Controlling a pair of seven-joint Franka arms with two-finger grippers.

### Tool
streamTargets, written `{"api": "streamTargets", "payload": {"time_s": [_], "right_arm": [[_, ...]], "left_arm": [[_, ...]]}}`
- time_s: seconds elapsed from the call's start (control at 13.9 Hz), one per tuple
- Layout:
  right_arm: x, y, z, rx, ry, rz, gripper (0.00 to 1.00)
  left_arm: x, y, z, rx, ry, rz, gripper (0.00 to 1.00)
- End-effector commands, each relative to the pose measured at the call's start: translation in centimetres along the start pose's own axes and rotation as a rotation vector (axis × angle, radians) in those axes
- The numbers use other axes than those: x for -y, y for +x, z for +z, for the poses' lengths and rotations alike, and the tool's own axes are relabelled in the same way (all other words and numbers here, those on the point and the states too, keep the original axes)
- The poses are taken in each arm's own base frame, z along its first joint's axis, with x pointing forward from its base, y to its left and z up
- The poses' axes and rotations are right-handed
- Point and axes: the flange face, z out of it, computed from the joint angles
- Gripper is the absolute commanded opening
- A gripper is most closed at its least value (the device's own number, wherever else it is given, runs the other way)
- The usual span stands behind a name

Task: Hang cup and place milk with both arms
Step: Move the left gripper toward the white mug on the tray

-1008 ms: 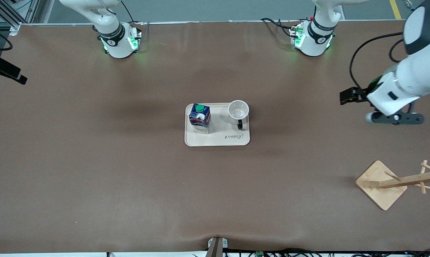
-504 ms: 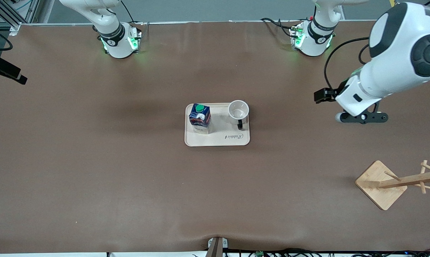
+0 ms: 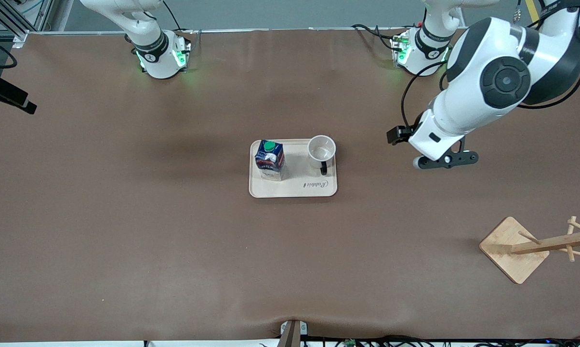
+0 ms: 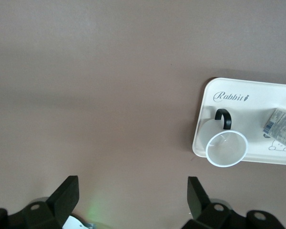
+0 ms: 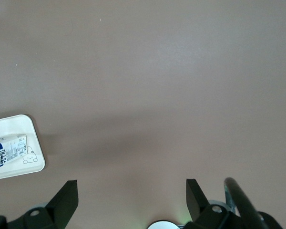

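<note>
Risk: the cup (image 3: 322,149) and milk carton (image 3: 270,160) stand close together on the small tray (image 3: 295,189) at mid-bench; a grab at the cup could shove the light tray or tip the carton.

Left gripper (image 4: 131,200) hangs over bare bench toward the left arm's end, jaws spread wide, empty.

Right gripper (image 5: 131,198) waits, jaws likewise apart.

Wooden rack (image 3: 535,246) stands well apart, nearer the camera.
</note>
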Motion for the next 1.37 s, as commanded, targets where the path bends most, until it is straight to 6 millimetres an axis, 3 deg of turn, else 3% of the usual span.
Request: {"api": "streamTargets", "payload": {"time_s": [0.0, 0.29, 0.58, 0.86, 1.01, 1.15, 1.3], "right_arm": [[0.0, 0.2, -0.4, 0.004, -0.003, 0.013, 1.0], [0.1, 0.2, -0.4, 0.002, -0.004, 0.01, 1.0], [0.0, 0.2, -0.4, 0.004, -0.004, 0.011, 1.0], [0.0, 0.2, -0.4, 0.004, -0.004, 0.011, 1.0], [0.1, 0.2, -0.4, 0.004, -0.004, 0.01, 1.0], [0.0, 0.2, -0.4, 0.004, -0.004, 0.011, 1.0], [0.0, 0.2, -0.4, 0.004, -0.004, 0.011, 1.0]], "left_arm": [[-0.9, -0.5, 0.5, 0.008, -0.013, -0.023, 1.0], [-3.1, -1.5, 2.8, -0.001, -0.009, -0.029, 1.0], [-6.8, -2.4, 4.9, -0.006, -0.013, -0.059, 1.0], [-10.9, -3.1, 8.5, -0.002, -0.009, -0.078, 1.0], [-11.8, -3.7, 11.1, -0.007, 0.009, -0.068, 1.0], [-11.6, -4.5, 15.7, 0.0, 0.02, -0.061, 1.0], [-12.8, -6.5, 19.3, -0.017, 0.015, -0.05, 1.0]]}}
